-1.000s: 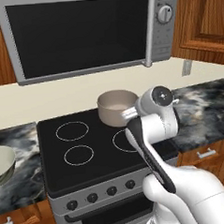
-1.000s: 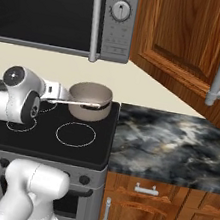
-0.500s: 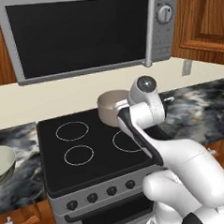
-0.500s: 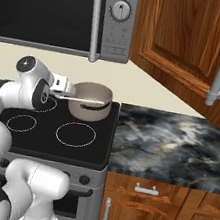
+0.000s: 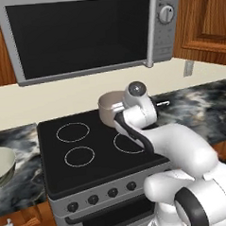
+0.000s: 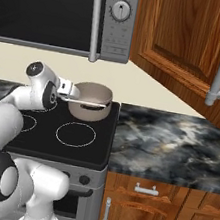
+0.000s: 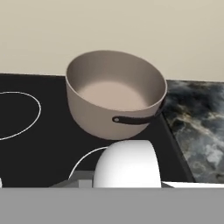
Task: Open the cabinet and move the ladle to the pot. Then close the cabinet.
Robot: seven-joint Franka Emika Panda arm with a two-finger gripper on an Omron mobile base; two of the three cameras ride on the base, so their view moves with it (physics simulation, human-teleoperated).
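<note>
since a second ago my arm has swung in toward the pot. gripper is clamped on the ladle, its bowl just short of the pot. beyond it, cabinet door hangs open.

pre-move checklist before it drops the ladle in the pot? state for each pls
1. Ladle held: ok, its pale handle sticks out from the gripper; gripper shut on it.
2. Ladle over the pot: not yet, still short of it in the hand view; bowl end's exact spot cannot tell.
3. Pot free inside: ok, hand view shows a bare beige bottom.
4. Pot upright on the stove: ok, at the back right burner.
5. Cabinet door open for later closing: ok, it swings out over the counter.
6. Height above the rim: cannot tell.
</note>
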